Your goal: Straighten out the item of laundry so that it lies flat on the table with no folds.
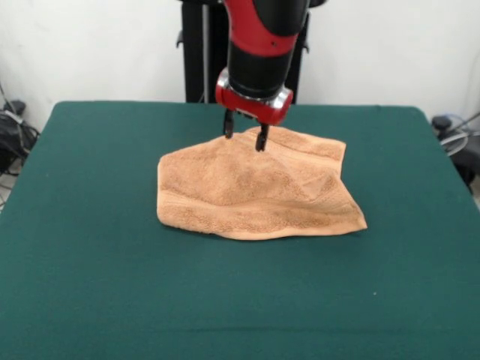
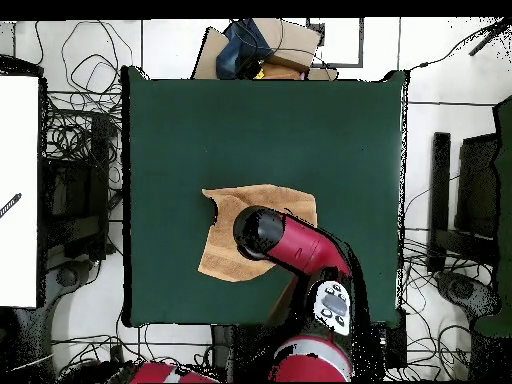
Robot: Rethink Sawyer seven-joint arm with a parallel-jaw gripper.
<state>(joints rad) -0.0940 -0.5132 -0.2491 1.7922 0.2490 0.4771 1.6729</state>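
Note:
The item of laundry (image 1: 255, 191), a light orange-tan terry towel, lies rumpled in the middle of the dark green table (image 1: 90, 285). Soft ridges and a fold run across it, and its far edge is doubled over. My gripper (image 1: 244, 136) hangs over the middle of the towel, its two dark fingers apart and open, tips well above the cloth with nothing between them. From overhead the towel (image 2: 232, 222) shows as an uneven patch on the table (image 2: 330, 130), partly covered by my arm (image 2: 290, 250), which hides the gripper.
Green table surface surrounds the towel on all sides. Cables and equipment (image 2: 80, 150) lie on the floor beside the table, and a box with bags (image 2: 255, 50) sits past its far edge in the overhead view.

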